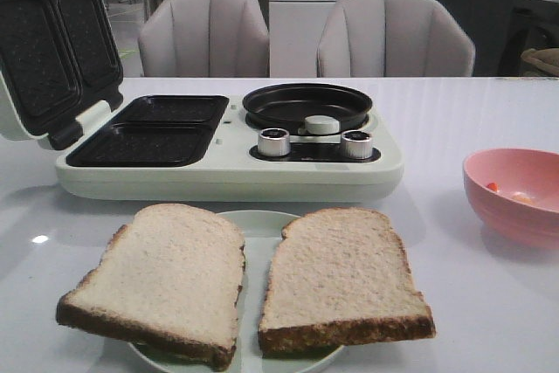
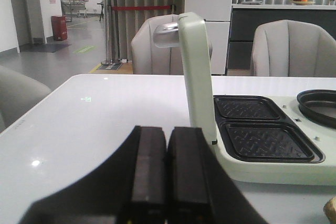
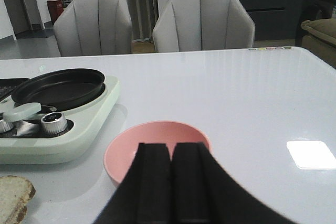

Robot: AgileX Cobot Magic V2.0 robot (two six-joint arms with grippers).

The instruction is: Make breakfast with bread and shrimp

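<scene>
1. Both grippers clenched on nothing rn: left gripper (image 2: pixel 167 182) low centre of its wrist view, right gripper (image 3: pixel 172 182) low centre of its own, neither visible in the front view.
2. Two tan wholemeal bread slices (image 1: pixel 157 279) sit side by side, overhanging a pale green plate (image 1: pixel 262 224), bottom centre. A grab on a crust could tip or drag the plate imo.
3. Tiny orange shrimp bits (image 1: pixel 493 187) in the pink bowl (image 1: pixel 515 194), right edge. Small, so fingers prob miss or shove the bowl.
4. Open lid (image 1: pixel 52 50) of the mint-green sandwich maker (image 1: pixel 227 172) stands upper left; my left arm could clip it going for the dark grill plates (image 1: pixel 144 141).

Two bread slices (image 1: pixel 244 281) side by side on pale plate (image 1: pixel 262 223); open breakfast maker (image 1: pixel 227 141) behind; pink bowl (image 1: pixel 515 194) holding shrimp (image 1: pixel 493 187)
</scene>
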